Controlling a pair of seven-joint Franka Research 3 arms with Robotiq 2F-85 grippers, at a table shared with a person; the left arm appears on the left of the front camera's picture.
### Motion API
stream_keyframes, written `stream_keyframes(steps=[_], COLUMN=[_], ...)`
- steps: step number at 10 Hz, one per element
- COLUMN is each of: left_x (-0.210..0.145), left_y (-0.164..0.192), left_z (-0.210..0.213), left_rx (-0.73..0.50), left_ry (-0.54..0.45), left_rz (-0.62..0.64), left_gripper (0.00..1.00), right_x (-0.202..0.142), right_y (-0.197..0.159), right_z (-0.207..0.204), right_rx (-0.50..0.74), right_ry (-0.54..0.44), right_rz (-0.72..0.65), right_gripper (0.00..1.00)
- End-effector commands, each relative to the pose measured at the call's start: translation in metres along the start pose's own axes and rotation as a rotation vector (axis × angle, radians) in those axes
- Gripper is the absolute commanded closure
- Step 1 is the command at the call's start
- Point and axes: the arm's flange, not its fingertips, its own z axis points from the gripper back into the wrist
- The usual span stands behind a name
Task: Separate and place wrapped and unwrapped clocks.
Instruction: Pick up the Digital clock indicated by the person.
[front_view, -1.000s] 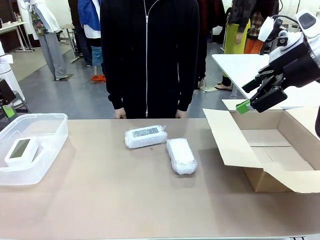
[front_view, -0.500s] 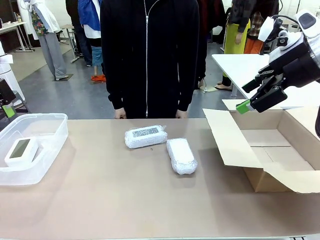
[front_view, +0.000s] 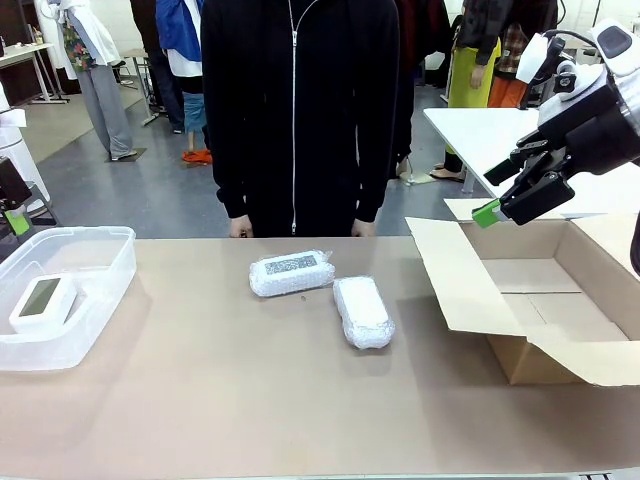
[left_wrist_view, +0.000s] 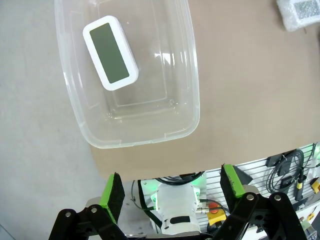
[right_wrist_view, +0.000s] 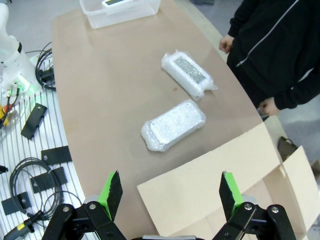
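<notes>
Bubbly translucent film covers two white rectangular blocks mid-table: far wrapped clock (front_view: 291, 273), near wrapped clock (front_view: 363, 311). One smooth bare clock (front_view: 42, 302) lies in a clear plastic tub (front_view: 112, 238). Left gripper (left_wrist_view: 171, 186) and right gripper (front_view: 492, 193) gape empty.

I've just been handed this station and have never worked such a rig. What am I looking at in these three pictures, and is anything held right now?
These are two robot arms, each ending in a two-finger pincer with green pads. The front picture looks across the table at a person standing at the far side. The other two pictures come from cameras on each arm's wrist.

The left pincer is open. Its view shows a clear tub with the bare clock lying in it. The right pincer is open, up by an open cardboard box.

Mid-table lie the far wrapped clock and the near wrapped clock. Neither pincer holds anything.
</notes>
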Motion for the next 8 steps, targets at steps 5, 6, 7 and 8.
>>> stream_keyframes(steps=[5,6,7,8], left_x=[-0.028,-0.046,-0.063,-0.078], left_y=[-0.026,-0.04,-0.057,-0.071], left_z=[0.027,0.033,0.036,0.037], left_rx=[-0.286,-0.31,-0.345,-0.404], left_ry=[-0.065,-0.091,-0.116,-0.108], left_rz=[-0.373,-0.503,-0.63,-0.78], left_gripper=[0.0,0.0,0.0,0.0], right_x=[-0.002,-0.002,-0.002,-0.002], right_y=[0.001,0.001,0.001,0.001], right_z=[-0.002,-0.002,-0.002,-0.002], right_rx=[0.018,0.018,0.018,0.018], right_ry=[-0.01,-0.01,-0.01,-0.01], right_rz=[-0.001,-0.001,-0.001,-0.001], right_gripper=[0.0,0.0,0.0,0.0])
